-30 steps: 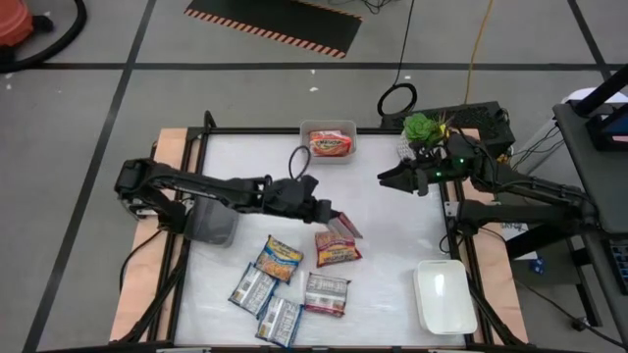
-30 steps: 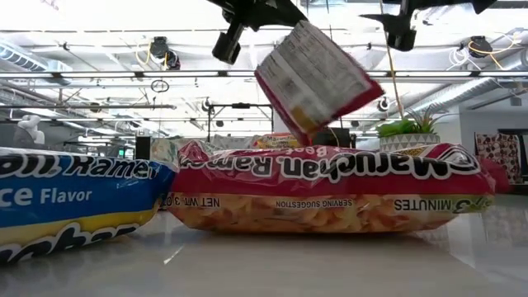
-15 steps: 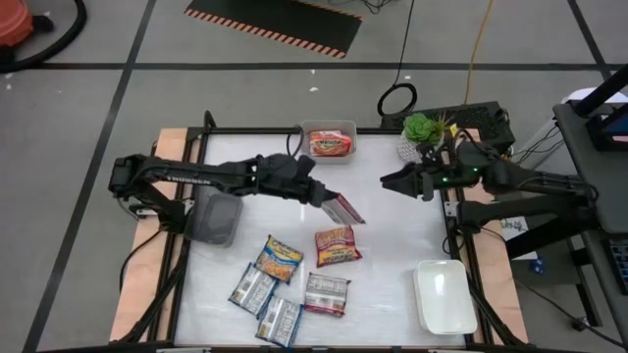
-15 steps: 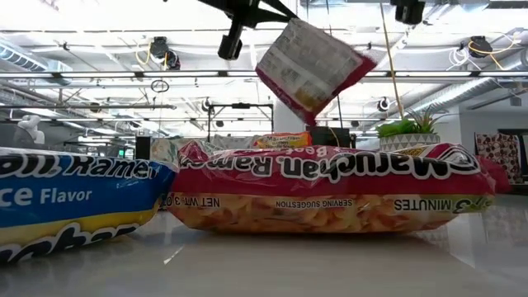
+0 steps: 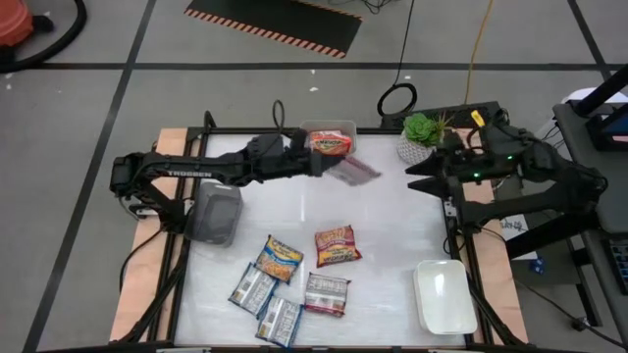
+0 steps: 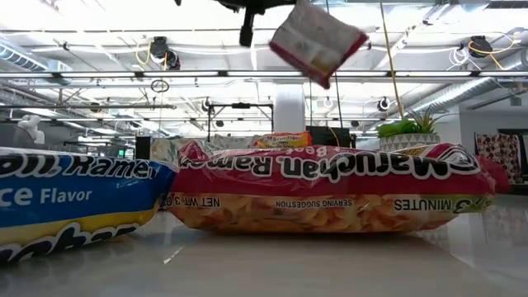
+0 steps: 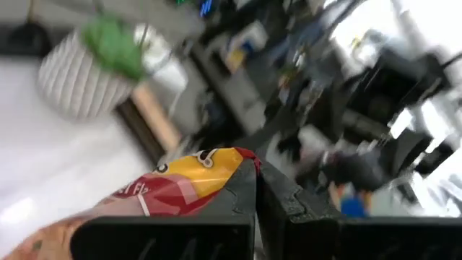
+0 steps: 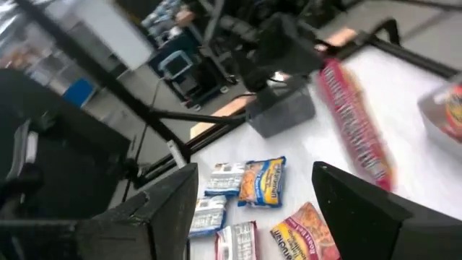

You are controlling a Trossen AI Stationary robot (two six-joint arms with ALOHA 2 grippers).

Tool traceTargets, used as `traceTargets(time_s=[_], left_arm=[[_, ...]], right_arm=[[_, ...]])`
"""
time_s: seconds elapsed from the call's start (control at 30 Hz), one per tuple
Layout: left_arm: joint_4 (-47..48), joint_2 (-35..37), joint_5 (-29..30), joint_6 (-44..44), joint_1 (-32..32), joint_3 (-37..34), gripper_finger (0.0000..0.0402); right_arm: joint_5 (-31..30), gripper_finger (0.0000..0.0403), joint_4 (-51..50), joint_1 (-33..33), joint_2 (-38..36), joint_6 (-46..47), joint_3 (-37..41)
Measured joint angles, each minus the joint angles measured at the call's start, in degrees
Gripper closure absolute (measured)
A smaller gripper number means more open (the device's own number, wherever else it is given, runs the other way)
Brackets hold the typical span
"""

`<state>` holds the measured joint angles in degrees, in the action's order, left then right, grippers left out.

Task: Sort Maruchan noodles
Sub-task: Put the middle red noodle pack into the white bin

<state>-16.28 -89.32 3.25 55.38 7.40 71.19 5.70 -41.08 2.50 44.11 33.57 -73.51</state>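
My left gripper [image 5: 324, 166] is near the table's far edge, shut on a maroon-and-silver noodle packet [image 5: 357, 171] that is just beside the clear tray [image 5: 345, 127]. The tray holds an orange-red packet [image 5: 330, 143]. The low view shows the held packet [image 6: 318, 40] high in the air. Several more packets lie flat on the near half of the table: a red one [image 5: 337, 245], a blue-and-yellow one [image 5: 279, 258], a maroon-silver one and two blue-silver ones. My right gripper [image 5: 416, 177] is open by the right edge, beside the plant pot, touching nothing. My left gripper pinches the packet between its two fingers at one end [image 7: 216, 172]. The fingers come level from the table's left side. The packet is lifted clear of the table and sticks out toward the right, tilted, with its free end [image 6: 330, 62] lower.
A grey tray [image 5: 216, 217] sits at the left edge and a white tray [image 5: 444, 296] at the near right corner. A potted plant [image 5: 420, 131] stands at the far right, close to my right gripper. The middle of the table [image 5: 294, 201] is bare white surface.
My left gripper has carried the packet up and away from the table's middle toward the far edge, close to the clear tray, swinging it toward the right. My right gripper has drawn back toward the right edge.
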Motion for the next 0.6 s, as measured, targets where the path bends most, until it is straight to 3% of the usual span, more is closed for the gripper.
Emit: traceTargets(time_s=[0.3,0.6], left_arm=[[8.52,-1.62,15.83,-7.64,-5.25,9.34,0.0402],[9.05,-4.3,20.09,-5.53,-7.22,12.53,0.0402]], right_arm=[[0.29,0.014,-3.72,0.0,-5.27,-13.11,-0.5],[-1.22,0.014,-5.86,0.02,-7.25,-12.71,-0.51]])
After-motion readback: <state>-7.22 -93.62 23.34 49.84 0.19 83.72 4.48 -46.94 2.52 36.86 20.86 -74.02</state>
